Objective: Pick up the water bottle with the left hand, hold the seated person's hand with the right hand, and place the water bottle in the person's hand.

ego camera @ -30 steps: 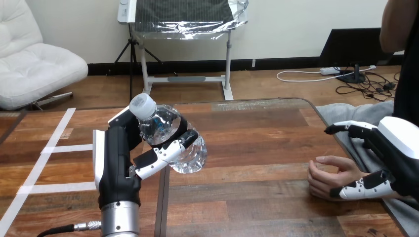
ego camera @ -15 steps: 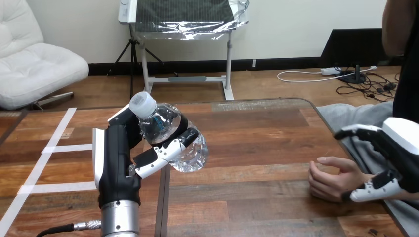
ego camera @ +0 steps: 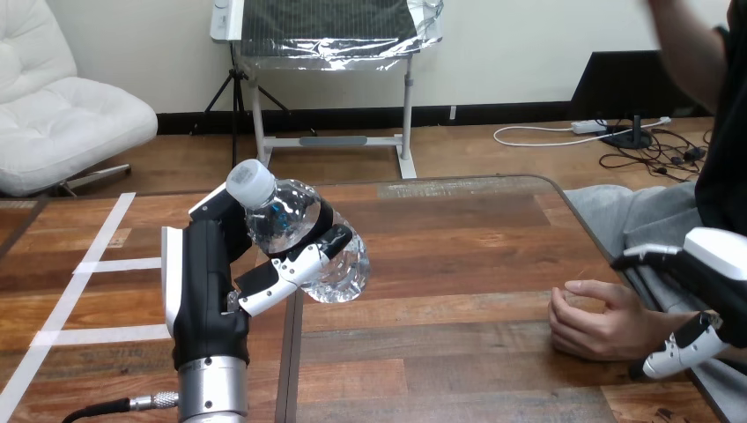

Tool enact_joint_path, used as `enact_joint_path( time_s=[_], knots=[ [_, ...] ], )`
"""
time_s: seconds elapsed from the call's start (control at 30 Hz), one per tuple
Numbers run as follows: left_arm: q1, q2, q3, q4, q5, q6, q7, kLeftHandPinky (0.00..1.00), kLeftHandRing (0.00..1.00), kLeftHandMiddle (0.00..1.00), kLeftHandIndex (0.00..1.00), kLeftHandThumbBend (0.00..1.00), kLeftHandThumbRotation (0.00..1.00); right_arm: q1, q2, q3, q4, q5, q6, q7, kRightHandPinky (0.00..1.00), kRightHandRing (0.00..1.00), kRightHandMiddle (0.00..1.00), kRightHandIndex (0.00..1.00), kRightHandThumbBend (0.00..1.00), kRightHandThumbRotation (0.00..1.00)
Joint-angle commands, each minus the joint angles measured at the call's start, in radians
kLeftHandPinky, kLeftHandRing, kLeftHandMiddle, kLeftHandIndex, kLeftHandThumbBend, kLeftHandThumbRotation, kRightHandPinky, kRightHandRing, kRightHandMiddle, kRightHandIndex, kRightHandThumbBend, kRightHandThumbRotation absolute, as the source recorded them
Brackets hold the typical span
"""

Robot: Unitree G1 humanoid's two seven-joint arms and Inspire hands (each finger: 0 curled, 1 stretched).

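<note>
**While the left hand (ego camera: 207, 291) gripped the water bottle (ego camera: 304, 233), the right hand (ego camera: 713, 264) stood spread about the person's wrist**

Where the silver forearm rose from the tabletop's (ego camera: 458, 264) near edge, left of its middle, the left hand stood upright with its white-shelled back turned toward the left edge; its fingers (ego camera: 282, 278) and thumb were curled round the clear water bottle, clasping it about the body. The bottle was clear of the wood, above the left half of the tabletop; it leaned, its white cap (ego camera: 250, 181) up and toward the far-left corner, its base down and toward the right edge. White tape lines (ego camera: 106, 264) crossed the tabletop along its left edge, beside the arm.

Close to the right edge, toward the near-right corner, the person's hand (ego camera: 599, 322) rested on the wood, its fingers loosely bent and holding nothing. The right hand came in over that edge at the person's wrist; its fingers were spread wide, the upper ones reaching over the far side of the wrist, the thumb (ego camera: 678, 352) lying on the near side, so that the wrist sat between them. Whether they touched the wrist could not be told; they were not closed on it. The bottle and the person's hand lay well apart.
</note>
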State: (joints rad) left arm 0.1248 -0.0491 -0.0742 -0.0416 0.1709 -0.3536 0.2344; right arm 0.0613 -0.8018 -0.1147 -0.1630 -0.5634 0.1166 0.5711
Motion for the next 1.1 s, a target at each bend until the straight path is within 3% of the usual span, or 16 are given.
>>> enact_joint_path(
  time_s=[0.0,0.7,1.07],
  knots=[
    [-0.020,-0.034,-0.016,-0.074,0.000,-0.013,0.003,0.37,0.41,0.45,0.49,0.66,0.00,-0.091,-0.051,0.033,0.040,-0.023,-0.007,0.003,0.83,0.91,0.92,0.87,0.81,0.00],
    [-0.014,-0.029,-0.011,-0.084,-0.032,-0.022,-0.012,0.37,0.40,0.44,0.49,0.64,0.00,-0.194,-0.078,0.138,0.180,-0.092,-0.005,0.036,0.84,0.92,0.92,0.87,0.78,0.00],
    [-0.020,-0.019,-0.004,-0.072,-0.034,-0.038,-0.019,0.37,0.40,0.44,0.49,0.63,0.00,-0.249,-0.079,0.196,0.268,-0.131,-0.040,0.024,0.82,0.89,0.90,0.86,0.78,0.00]
  ],
)
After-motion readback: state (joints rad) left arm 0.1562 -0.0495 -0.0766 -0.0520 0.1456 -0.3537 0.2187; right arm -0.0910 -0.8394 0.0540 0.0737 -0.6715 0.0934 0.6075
